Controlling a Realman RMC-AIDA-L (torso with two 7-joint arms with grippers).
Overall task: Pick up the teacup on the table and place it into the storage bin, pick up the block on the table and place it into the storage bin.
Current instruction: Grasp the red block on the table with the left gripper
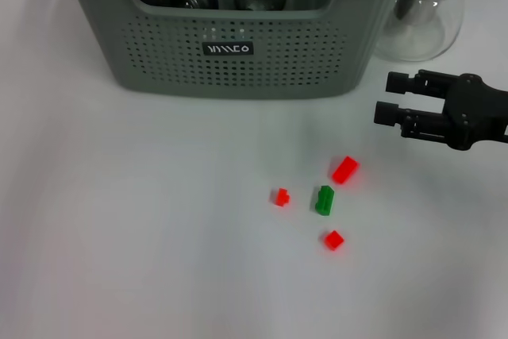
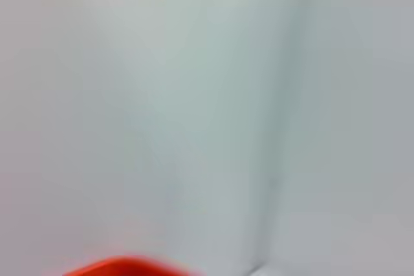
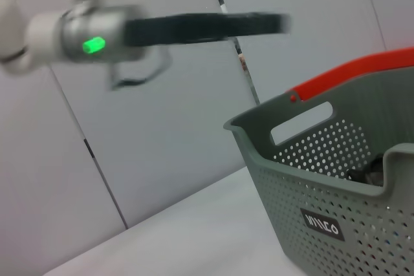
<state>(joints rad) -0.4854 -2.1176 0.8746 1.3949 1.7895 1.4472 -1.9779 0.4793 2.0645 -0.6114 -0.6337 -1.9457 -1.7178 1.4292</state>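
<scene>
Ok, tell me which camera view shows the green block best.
The head view: the green block lies in full sight on the table among three red blocks. Neither wrist view shows it; the right wrist view shows the storage bin and my left arm.

I see a white tabletop (image 1: 119,220). At upper centre stands the grey-green storage bin (image 1: 230,57); a clear glass carafe (image 1: 425,17) stands at upper right. Right of centre lie three red blocks (image 1: 344,170) (image 1: 281,197) (image 1: 333,239) around one green block (image 1: 324,200).
</scene>
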